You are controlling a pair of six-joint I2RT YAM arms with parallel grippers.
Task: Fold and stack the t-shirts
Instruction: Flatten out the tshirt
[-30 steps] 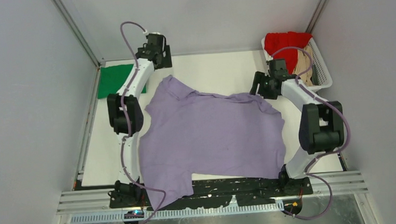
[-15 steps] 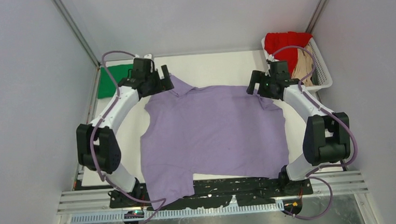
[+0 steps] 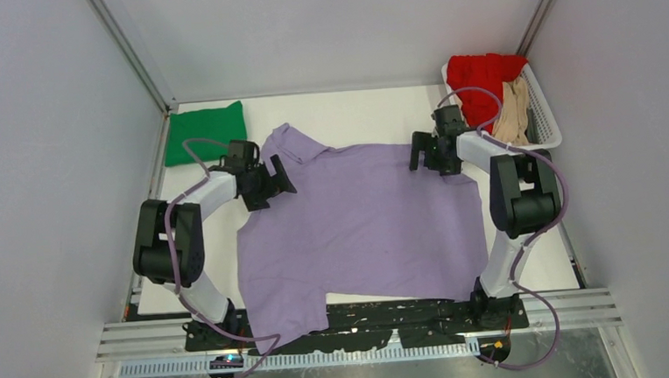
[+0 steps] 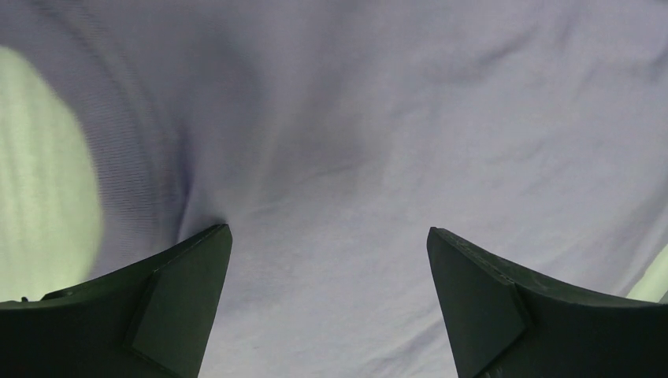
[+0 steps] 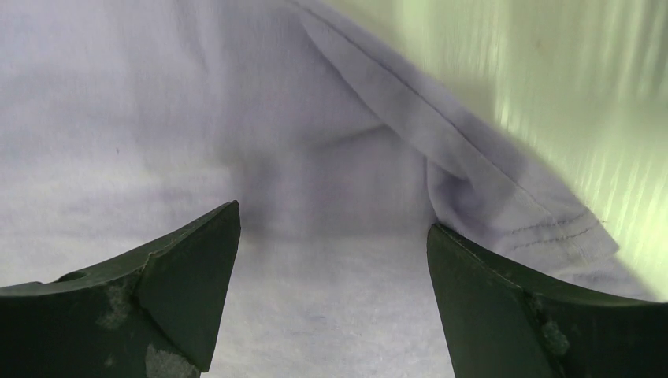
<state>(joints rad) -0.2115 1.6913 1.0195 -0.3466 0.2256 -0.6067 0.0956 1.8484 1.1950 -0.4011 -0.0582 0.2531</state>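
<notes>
A lavender t-shirt (image 3: 359, 218) lies spread flat over the middle of the table, one sleeve hanging over the near edge. My left gripper (image 3: 269, 182) is open just above the shirt's left side near the sleeve; in the left wrist view (image 4: 329, 236) only lavender cloth (image 4: 354, 118) shows between the jaws. My right gripper (image 3: 430, 155) is open above the shirt's far right corner; in the right wrist view (image 5: 332, 232) a hemmed edge (image 5: 473, 181) lies by the right finger. A folded green t-shirt (image 3: 205, 131) sits at the far left. Red (image 3: 479, 77) and tan (image 3: 512, 112) shirts lie in the basket.
A white slatted basket (image 3: 548, 123) stands at the far right corner of the table. Grey walls and metal posts close in the left, right and back. The arm bases sit on a black rail at the near edge.
Both arms have come down. The left gripper moved from the far left corner to the shirt's left side; the shirt now lies flatter and the green shirt is uncovered.
</notes>
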